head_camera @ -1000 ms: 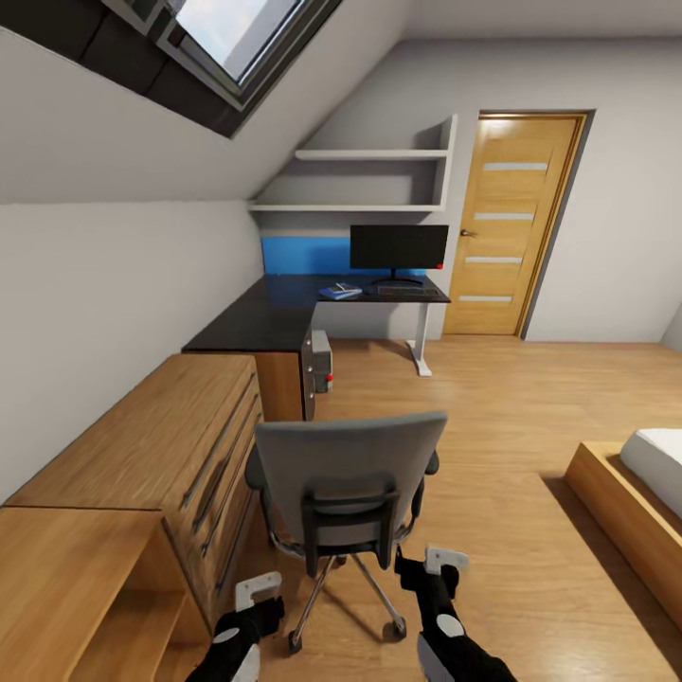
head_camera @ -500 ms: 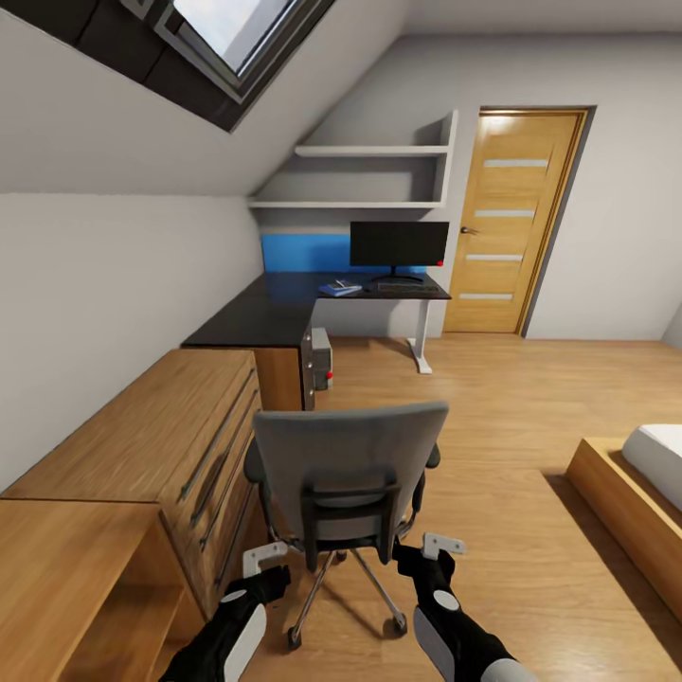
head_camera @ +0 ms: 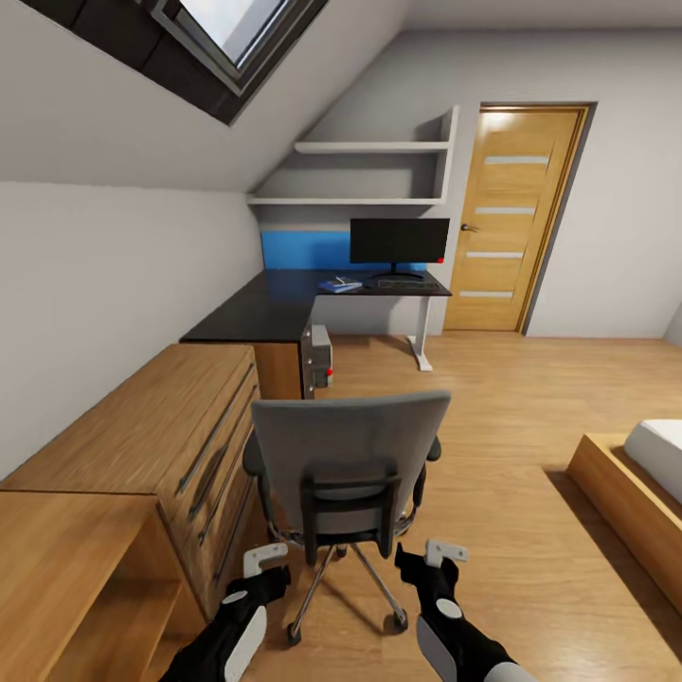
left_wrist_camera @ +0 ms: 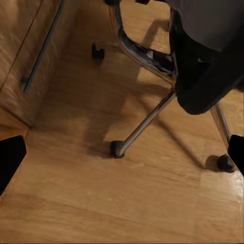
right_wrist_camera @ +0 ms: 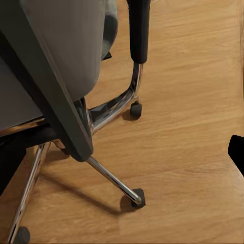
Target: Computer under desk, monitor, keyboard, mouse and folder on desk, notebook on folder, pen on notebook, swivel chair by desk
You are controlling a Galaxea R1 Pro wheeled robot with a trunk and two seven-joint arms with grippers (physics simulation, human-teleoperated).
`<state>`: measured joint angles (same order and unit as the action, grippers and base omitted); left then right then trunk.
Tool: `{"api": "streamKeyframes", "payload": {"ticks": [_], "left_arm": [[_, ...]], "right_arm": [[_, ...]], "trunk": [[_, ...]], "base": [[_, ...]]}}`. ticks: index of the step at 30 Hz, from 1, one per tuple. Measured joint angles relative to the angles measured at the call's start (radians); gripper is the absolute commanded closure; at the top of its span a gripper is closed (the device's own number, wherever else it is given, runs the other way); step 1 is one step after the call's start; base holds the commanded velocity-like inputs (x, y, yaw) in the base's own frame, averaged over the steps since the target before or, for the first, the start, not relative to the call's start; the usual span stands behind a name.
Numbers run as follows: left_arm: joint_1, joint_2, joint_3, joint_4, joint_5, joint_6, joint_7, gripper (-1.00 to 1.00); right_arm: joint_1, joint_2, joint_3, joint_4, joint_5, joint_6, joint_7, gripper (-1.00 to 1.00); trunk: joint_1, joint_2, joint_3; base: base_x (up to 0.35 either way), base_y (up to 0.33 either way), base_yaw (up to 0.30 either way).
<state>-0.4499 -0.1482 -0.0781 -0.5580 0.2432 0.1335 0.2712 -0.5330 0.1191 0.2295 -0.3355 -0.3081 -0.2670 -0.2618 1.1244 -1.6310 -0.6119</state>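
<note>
The grey swivel chair [head_camera: 346,464] stands on the floor with its back to me, away from the black-topped desk [head_camera: 270,311]. At the desk's far end the monitor [head_camera: 399,241] stands upright with the keyboard [head_camera: 407,283] in front of it. Left of the keyboard lies the blue folder [head_camera: 338,288] with small pale things on it; notebook, pen and mouse are too small to tell apart. The grey computer [head_camera: 320,360] sits on the floor by the desk's drawers. My left gripper [head_camera: 268,571] and right gripper [head_camera: 423,562] hang open and empty behind the chair's chrome base [left_wrist_camera: 147,122], one on each side.
A long light wooden drawer cabinet [head_camera: 161,445] runs along the left wall, close to the chair. A bed's wooden frame [head_camera: 625,502] is at the right. A wooden door [head_camera: 511,218] and wall shelves [head_camera: 369,175] lie beyond the desk. Open floor stretches between chair and desk.
The view has crept forward toward the chair. Both arms have reached further forward and now sit closer to the chair's base.
</note>
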Motion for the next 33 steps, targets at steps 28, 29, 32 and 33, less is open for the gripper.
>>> {"api": "streamKeyframes", "payload": {"ticks": [28,29,32,33], "left_arm": [[0.081,-0.001,-0.011,-0.246,-0.075,0.119,0.01,-1.0],[0.081,-0.001,-0.011,-0.245,-0.076,0.118,0.011,-1.0],[0.081,-0.001,-0.011,-0.243,-0.075,0.118,0.012,-1.0],[0.081,-0.001,-0.011,-0.243,-0.075,0.118,0.012,-1.0]], "right_arm": [[0.015,0.006,0.014,-0.016,0.153,-0.143,-0.007,-1.0],[0.015,0.006,0.013,-0.017,0.153,-0.143,-0.007,-1.0],[0.015,0.005,0.012,-0.019,0.153,-0.143,-0.006,-1.0],[0.015,0.005,0.011,-0.019,0.153,-0.143,-0.006,-1.0]], "trunk": [[0.107,-0.196,-0.088],[0.111,-0.203,-0.091],[0.123,-0.224,-0.1],[0.127,-0.231,-0.104]], "base": [[0.0,0.0,0.0],[0.0,0.0,0.0],[0.0,0.0,0.0],[0.0,0.0,0.0]]}}
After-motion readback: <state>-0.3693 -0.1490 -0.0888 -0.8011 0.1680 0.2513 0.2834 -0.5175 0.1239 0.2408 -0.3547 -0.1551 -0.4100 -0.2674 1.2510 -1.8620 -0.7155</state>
